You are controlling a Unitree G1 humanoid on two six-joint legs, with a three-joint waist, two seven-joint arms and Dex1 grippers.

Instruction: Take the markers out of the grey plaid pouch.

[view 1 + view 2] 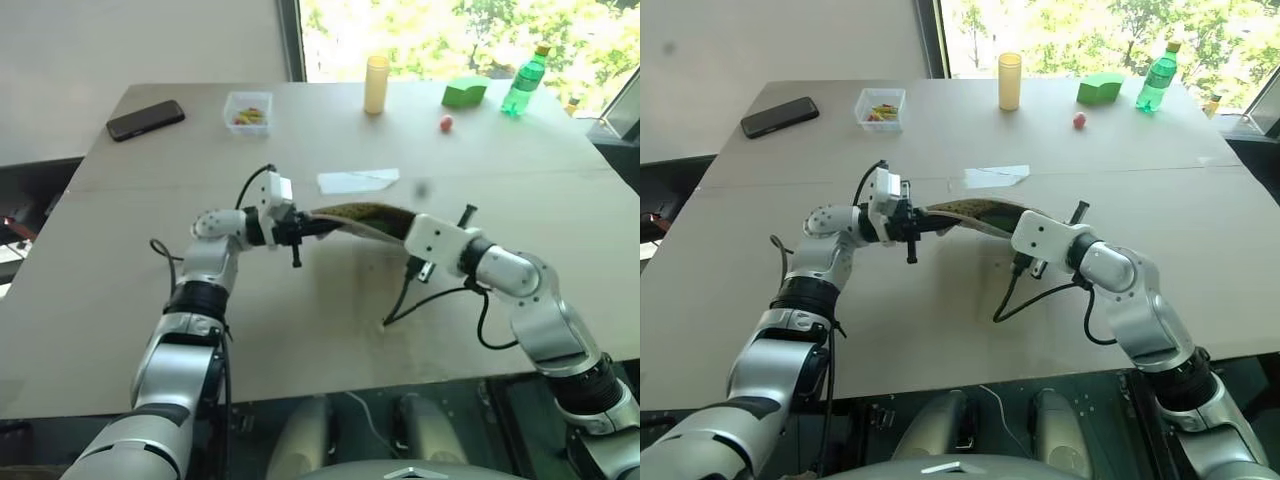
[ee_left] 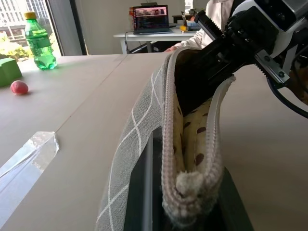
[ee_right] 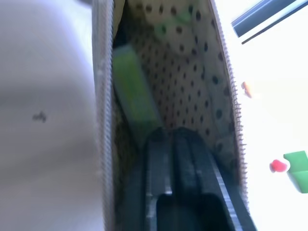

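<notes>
Now 1 grey plaid fabric pouch (image 1: 365, 217) hangs pinched in the left gripper (image 1: 312, 228); right gripper (image 3: 179, 139), fingers seemingly together, reaches inside beside 1 green marker (image 3: 133, 94).

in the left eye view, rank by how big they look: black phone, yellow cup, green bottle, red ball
1. Flat black phone, largest.
2. Tall green plastic bottle.
3. Yellow cylindrical cup.
4. Small red ball, smallest.

We see the right pincer's (image 3: 175, 144) fingertips buried inside the grey plaid pouch (image 1: 360, 215), partly covering a blurred green marker (image 3: 134, 96), its ends indistinct.
</notes>
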